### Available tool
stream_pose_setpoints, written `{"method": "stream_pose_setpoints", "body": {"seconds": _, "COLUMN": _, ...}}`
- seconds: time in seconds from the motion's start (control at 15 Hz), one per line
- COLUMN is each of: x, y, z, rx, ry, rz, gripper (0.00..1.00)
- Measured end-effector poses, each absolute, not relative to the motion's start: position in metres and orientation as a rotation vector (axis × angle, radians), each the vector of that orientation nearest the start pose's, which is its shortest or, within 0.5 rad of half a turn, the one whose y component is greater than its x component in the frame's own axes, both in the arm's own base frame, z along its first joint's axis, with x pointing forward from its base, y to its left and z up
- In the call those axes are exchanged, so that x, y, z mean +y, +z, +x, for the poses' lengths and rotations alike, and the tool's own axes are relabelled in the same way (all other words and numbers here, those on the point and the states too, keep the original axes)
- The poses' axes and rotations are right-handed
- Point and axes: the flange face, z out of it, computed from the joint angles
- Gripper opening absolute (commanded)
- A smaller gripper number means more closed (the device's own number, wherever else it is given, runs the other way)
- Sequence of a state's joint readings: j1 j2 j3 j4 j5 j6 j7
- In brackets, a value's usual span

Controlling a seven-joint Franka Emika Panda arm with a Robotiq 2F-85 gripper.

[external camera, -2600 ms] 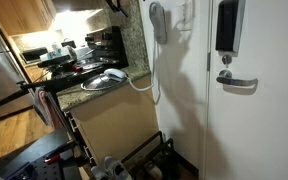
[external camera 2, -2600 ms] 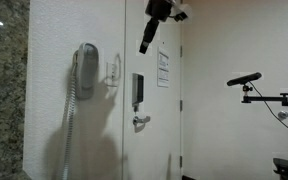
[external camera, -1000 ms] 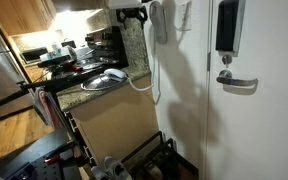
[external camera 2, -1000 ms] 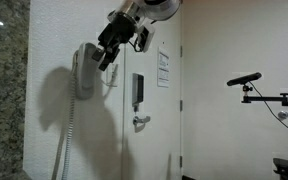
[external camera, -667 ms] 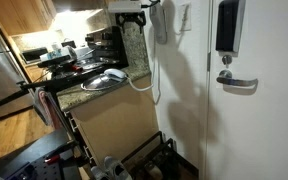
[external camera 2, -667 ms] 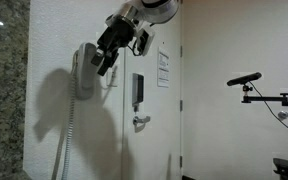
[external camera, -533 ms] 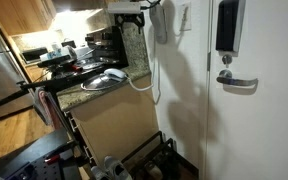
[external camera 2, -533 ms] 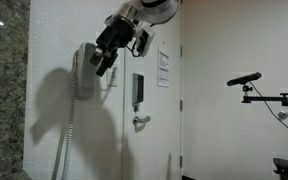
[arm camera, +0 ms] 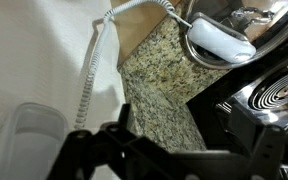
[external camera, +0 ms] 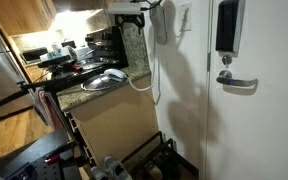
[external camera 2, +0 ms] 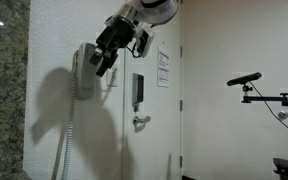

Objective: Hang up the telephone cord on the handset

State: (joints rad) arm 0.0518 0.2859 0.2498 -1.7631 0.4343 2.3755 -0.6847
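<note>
The light-grey phone base (external camera 2: 84,70) hangs upright on the white wall, and shows in both exterior views (external camera: 159,22). In the wrist view its rounded end (arm camera: 34,140) lies at the lower left. The whitish telephone cord (external camera 2: 68,125) droops from it down the wall, then curves onto the counter (external camera: 141,86). Its coils (arm camera: 92,62) run up the wrist view. My gripper (external camera 2: 102,60) hovers right beside the phone base's upper part, open, with nothing between its dark fingers (arm camera: 84,145). It does not touch the cord.
A granite counter (external camera: 94,92) juts out below the phone, with the white handset (arm camera: 220,41) and a stove burner (arm camera: 274,95). A switch plate (external camera 2: 113,70) is beside the phone base. The door (external camera: 259,120) carries a black box (external camera: 227,25) and a lever handle (external camera: 236,83).
The arm came down from above the door to the phone base's side. Over the last second it has hardly moved, and the jaws have stayed open.
</note>
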Motion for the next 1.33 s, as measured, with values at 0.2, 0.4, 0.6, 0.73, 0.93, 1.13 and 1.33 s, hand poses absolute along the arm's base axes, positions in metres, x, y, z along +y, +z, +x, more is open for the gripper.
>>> {"method": "stream_pose_setpoints", "body": {"seconds": 0.2, "x": 0.19, "y": 0.448, "z": 0.641, "rx": -0.989, "ry": -0.666, "rz": -2.576, "gripper": 1.0}}
{"method": "stream_pose_setpoints", "body": {"seconds": 0.4, "x": 0.195, "y": 0.454, "z": 0.644, "rx": -1.035, "ry": -0.849, "rz": -2.571, "gripper": 1.0}}
{"method": "stream_pose_setpoints", "body": {"seconds": 0.6, "x": 0.203, "y": 0.45, "z": 0.645, "rx": -1.048, "ry": -1.001, "rz": -2.559, "gripper": 1.0}}
{"method": "stream_pose_setpoints", "body": {"seconds": 0.73, "x": 0.207, "y": 0.443, "z": 0.647, "rx": -1.03, "ry": -1.083, "rz": -2.559, "gripper": 1.0}}
{"method": "stream_pose_setpoints", "body": {"seconds": 0.93, "x": 0.206, "y": 0.426, "z": 0.651, "rx": -0.982, "ry": -1.196, "rz": -2.57, "gripper": 1.0}}
{"method": "stream_pose_setpoints", "body": {"seconds": 1.13, "x": 0.198, "y": 0.398, "z": 0.653, "rx": -0.911, "ry": -1.202, "rz": -2.618, "gripper": 1.0}}
{"method": "stream_pose_setpoints", "body": {"seconds": 1.33, "x": 0.194, "y": 0.371, "z": 0.655, "rx": -0.838, "ry": -1.132, "rz": -2.664, "gripper": 1.0}}
